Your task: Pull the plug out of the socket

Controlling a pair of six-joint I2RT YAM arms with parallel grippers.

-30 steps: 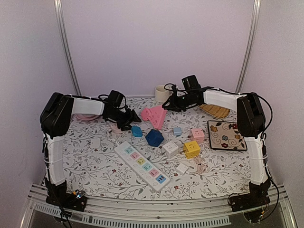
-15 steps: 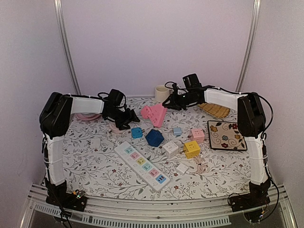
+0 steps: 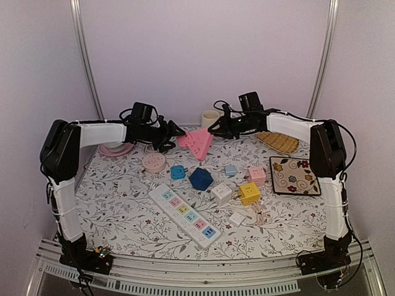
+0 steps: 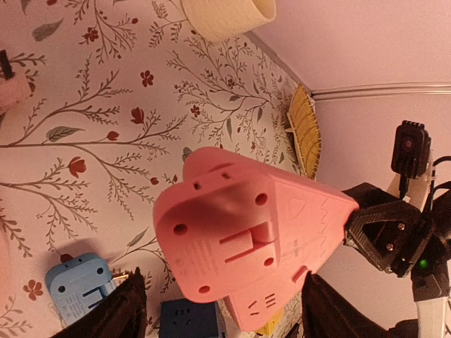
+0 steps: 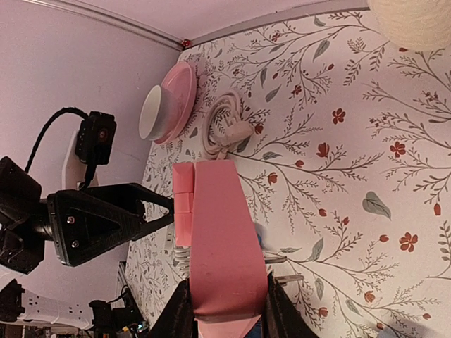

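The right gripper (image 5: 227,310) clamped the pink triangular plastic socket (image 5: 222,239); the left gripper (image 4: 227,311) stood wide open, socket just ahead

Top view high, overlooking; wrist views close, opposed — all share pink socket (image 4: 246,239).

Soft, even, pink-tinged light fills every view, with no glare. Shadows on the flower-printed white counter (image 3: 123,216) are faint. Close dark parts along the wrist views' lower edges are blurred.
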